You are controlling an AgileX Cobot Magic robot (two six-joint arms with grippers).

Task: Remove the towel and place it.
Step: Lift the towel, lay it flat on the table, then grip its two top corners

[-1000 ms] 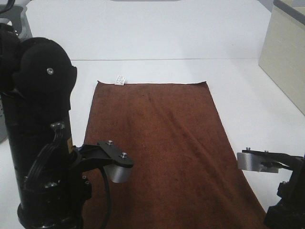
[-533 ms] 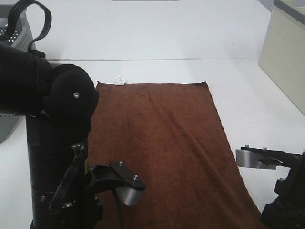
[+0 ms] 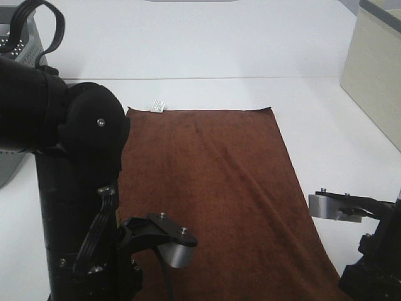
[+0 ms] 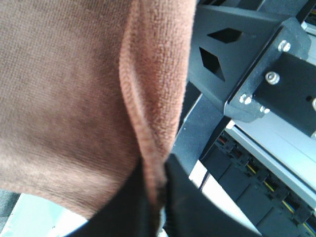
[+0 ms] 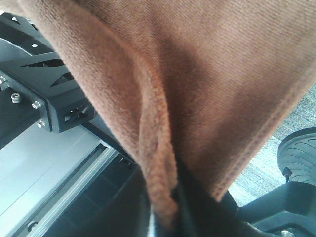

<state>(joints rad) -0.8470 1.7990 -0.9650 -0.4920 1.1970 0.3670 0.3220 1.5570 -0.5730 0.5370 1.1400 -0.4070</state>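
The towel (image 3: 213,182) is a long reddish-brown cloth spread flat on the white table (image 3: 207,50), its white tag (image 3: 158,106) at the far left corner. Its near end runs off the table's front edge, out of the high view. In the left wrist view my left gripper (image 4: 157,197) is shut on the towel's hem (image 4: 143,128), pinched between two dark fingers (image 4: 190,207). In the right wrist view my right gripper (image 5: 165,217) likewise pinches a hem fold of the towel (image 5: 158,148). Neither gripper shows in the high view, only the arms.
A grey perforated basket (image 3: 14,39) stands at the far left behind the left arm (image 3: 69,188). A beige box (image 3: 376,75) stands at the far right. The right arm (image 3: 369,263) sits at the near right corner. Frame rails show below the table's edge.
The left arm has swung down and nearer to the front edge, uncovering the basket. The right arm drew slightly nearer. The towel's far edge has not moved.
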